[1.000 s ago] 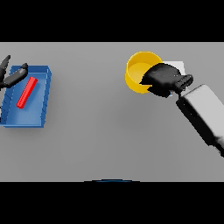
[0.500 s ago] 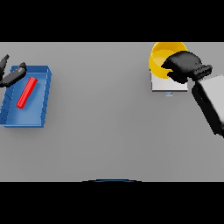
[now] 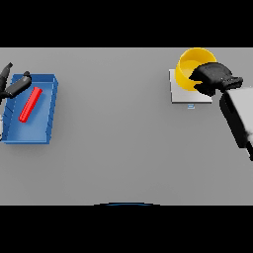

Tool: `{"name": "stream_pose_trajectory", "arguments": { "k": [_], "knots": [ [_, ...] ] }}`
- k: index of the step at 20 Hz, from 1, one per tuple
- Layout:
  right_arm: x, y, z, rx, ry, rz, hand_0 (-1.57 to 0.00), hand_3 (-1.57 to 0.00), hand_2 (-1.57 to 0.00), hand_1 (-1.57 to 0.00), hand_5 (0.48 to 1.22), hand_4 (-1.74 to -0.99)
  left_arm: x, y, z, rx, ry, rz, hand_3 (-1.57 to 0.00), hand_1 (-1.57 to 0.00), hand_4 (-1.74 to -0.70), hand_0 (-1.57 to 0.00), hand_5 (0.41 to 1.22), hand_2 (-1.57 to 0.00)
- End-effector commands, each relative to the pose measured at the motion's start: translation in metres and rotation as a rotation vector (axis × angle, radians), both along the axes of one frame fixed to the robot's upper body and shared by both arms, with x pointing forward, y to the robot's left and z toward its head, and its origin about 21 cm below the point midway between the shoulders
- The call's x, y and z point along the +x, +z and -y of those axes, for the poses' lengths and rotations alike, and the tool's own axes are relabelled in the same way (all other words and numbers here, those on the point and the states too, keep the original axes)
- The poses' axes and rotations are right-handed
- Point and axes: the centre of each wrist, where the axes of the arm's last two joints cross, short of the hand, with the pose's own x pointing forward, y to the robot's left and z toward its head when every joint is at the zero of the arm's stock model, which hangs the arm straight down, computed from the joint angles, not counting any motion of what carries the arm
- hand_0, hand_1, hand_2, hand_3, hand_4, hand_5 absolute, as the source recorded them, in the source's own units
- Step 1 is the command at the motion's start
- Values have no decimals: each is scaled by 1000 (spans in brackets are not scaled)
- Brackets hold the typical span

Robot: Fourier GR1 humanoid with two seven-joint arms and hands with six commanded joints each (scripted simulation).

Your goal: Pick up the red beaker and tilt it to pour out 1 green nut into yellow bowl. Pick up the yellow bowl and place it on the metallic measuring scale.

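Curled round the near right rim of the yellow bowl (image 3: 190, 66) is my right hand (image 3: 212, 79), dark and matte, its fingers wrapped over the wall so the bowl is pinched in my grip. That bowl is round, smooth and bright, its mouth facing up, and it sits over the far part of the metallic measuring scale (image 3: 180, 94), a flat, pale grey square plate with a small mark at its near edge. Whether the bowl's base actually rests on the plate or hangs just above it I cannot tell. My white and grey forearm runs in from the right edge toward the bowl.

Across the grey table (image 3: 118, 138), well apart from all this, lies the blue tray (image 3: 44, 128), a shallow rectangular box with raised walls. Inside it the red beaker (image 3: 30, 104) shows as a slim, smooth red bar lying flat, its long axis running from near left to far right. My left hand (image 3: 15, 85) hovers at the tray's far left corner, fingers loosely spread, holding nothing.
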Motion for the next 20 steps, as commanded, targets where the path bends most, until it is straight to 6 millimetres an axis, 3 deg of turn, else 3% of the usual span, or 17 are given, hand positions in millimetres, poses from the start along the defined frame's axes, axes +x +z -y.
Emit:
{"name": "stream_pose_trajectory", "arguments": {
  "k": [1,6,8,9,11,14,17,20],
  "knots": [
    [1,0,0,1,-2,0,-1571,-1384,-1382,-1571,1221,-1741,-1,-1,-2,1,4,2,1,1,-854,1,807,1],
    [1,-11,1,-7,-9,-27,-1571,-1448,-1374,-1571,1221,-1741,1,-1,0,-4,-13,6,1,1,-844,1,783,1],
    [1,-11,1,-4,-10,-32,-1565,-1249,-1437,-1496,1221,-1741,1,-3,0,6,-7,-2,1,1,-838,1,779,1],
    [1,-10,3,-11,-10,-36,-1558,-1110,-1343,-1428,1221,-1682,0,-2,0,8,-10,-5,1,1,-836,1,775,1],
    [2,-9,4,5,-35,-50,-1335,-816,-1007,-1125,1074,-1592,1,1,-5,4,-8,1,1,1,-836,1,774,1],
    [2,-10,1,49,-53,-83,-757,-476,-579,-673,923,-1513,0,3,-2,-11,-10,2,1,1,-839,1,764,1],
    [3,-8,1,47,-64,-96,-387,-258,-300,-380,847,-1476,0,0,-3,-4,-7,-3,1,1,-831,1,754,1],
    [2,-7,5,26,-52,-102,-198,-131,-153,-194,817,-1435,-1,-1,-1,-10,-4,-1,1,1,-835,1,752,1]
  ]
}}
